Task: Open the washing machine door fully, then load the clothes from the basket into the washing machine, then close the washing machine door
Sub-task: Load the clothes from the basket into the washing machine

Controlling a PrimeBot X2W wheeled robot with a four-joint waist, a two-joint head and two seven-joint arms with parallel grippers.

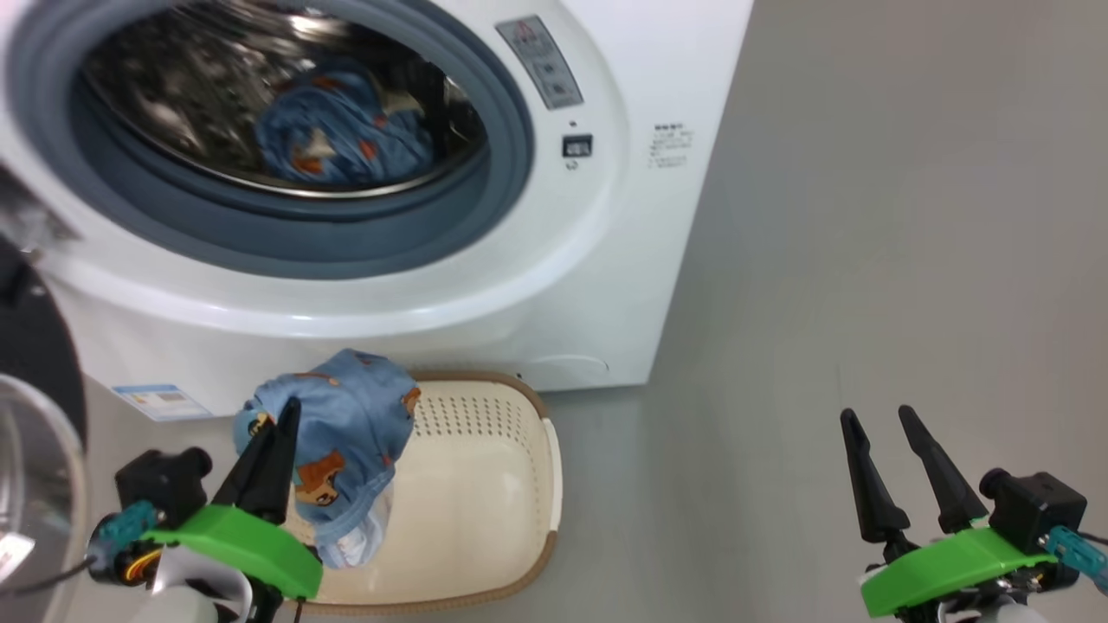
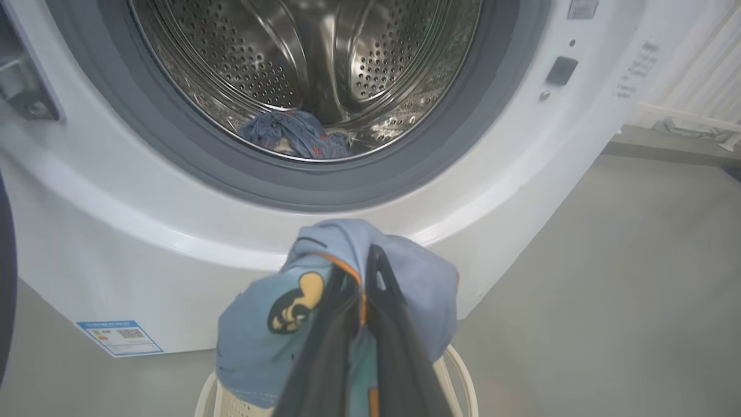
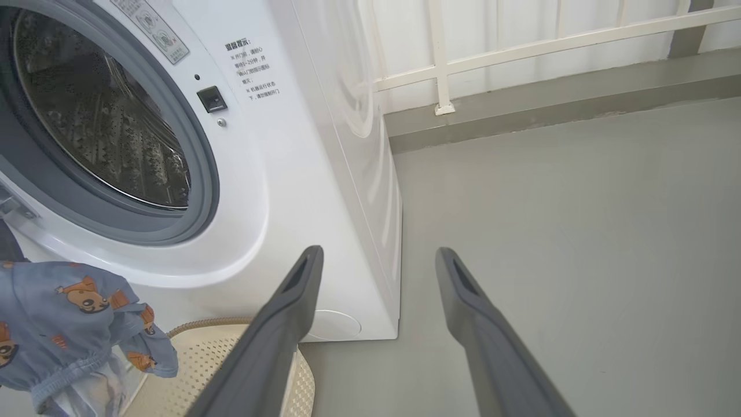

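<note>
My left gripper (image 1: 286,415) is shut on a light blue printed garment (image 1: 351,441), holding it up over the left end of the cream basket (image 1: 485,519). In the left wrist view the clothes (image 2: 272,313) drape over my closed fingers (image 2: 382,324), in front of the washing machine (image 2: 145,231). Another blue garment (image 1: 342,134) lies inside the steel drum (image 2: 301,63). The washing machine door (image 1: 30,433) stands swung open at the far left. My right gripper (image 1: 879,420) is open and empty over the bare floor to the right, its fingers (image 3: 289,307) spread wide.
Grey floor (image 1: 866,260) stretches to the right of the washer. A white railing and low kerb (image 3: 521,75) run behind it. A blue label sticker (image 1: 160,400) sits low on the washer front.
</note>
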